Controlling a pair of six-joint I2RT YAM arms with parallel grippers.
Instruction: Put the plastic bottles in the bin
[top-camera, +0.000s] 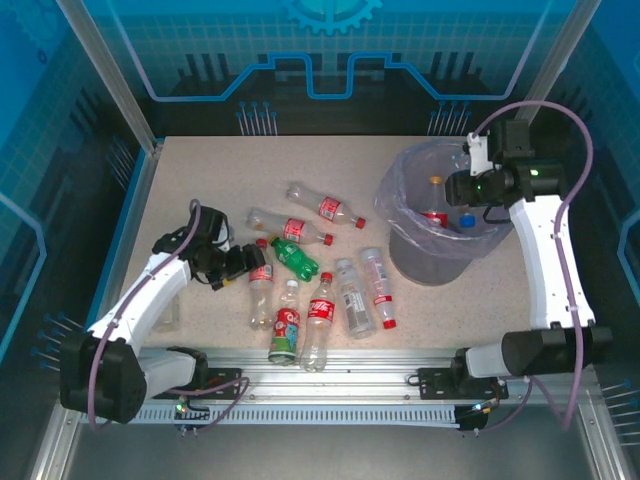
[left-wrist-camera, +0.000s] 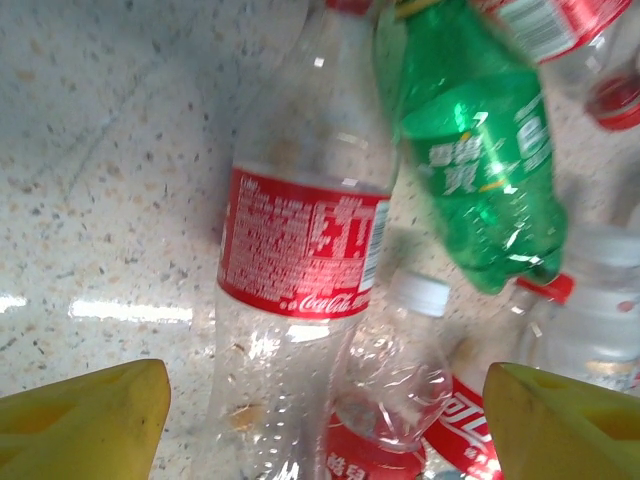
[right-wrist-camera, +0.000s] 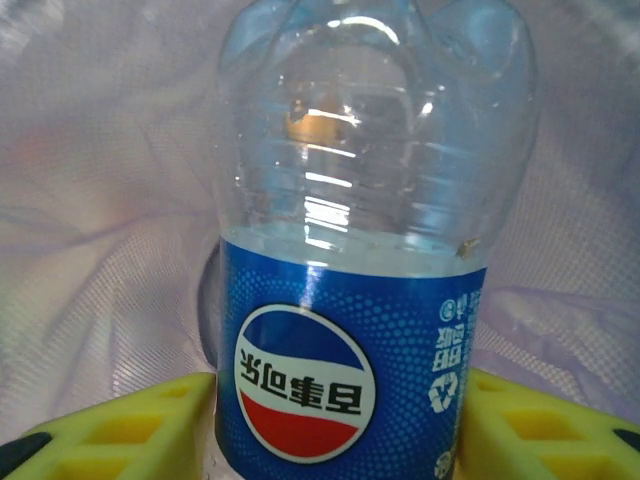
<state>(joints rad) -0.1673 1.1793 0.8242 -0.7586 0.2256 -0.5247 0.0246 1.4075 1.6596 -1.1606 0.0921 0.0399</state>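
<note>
Plastic bottles (top-camera: 320, 308): cluster lying flat mid-desk (top-camera: 190, 180), at 9 o'clock from bin (top-camera: 430, 262); some inside bin. Mostly clear, red labels and caps, green one (left-wrist-camera: 480, 170), some white-capped.

Step in hand: drop. Right pincer (right-wrist-camera: 330, 430) pinches blue-labelled bottle (right-wrist-camera: 350, 370) over lavender liner (right-wrist-camera: 100, 250). Next, by judgement: spread jaws, let it fall.

Left pincer (left-wrist-camera: 325, 400) spread wide, hovers over red-labelled bottle (left-wrist-camera: 300, 240) at cluster's 9 o'clock edge; likely needs descent, then squeeze.

Speckled beige tabletop (top-camera: 200, 175), blue printed walls (top-camera: 330, 45)
</note>
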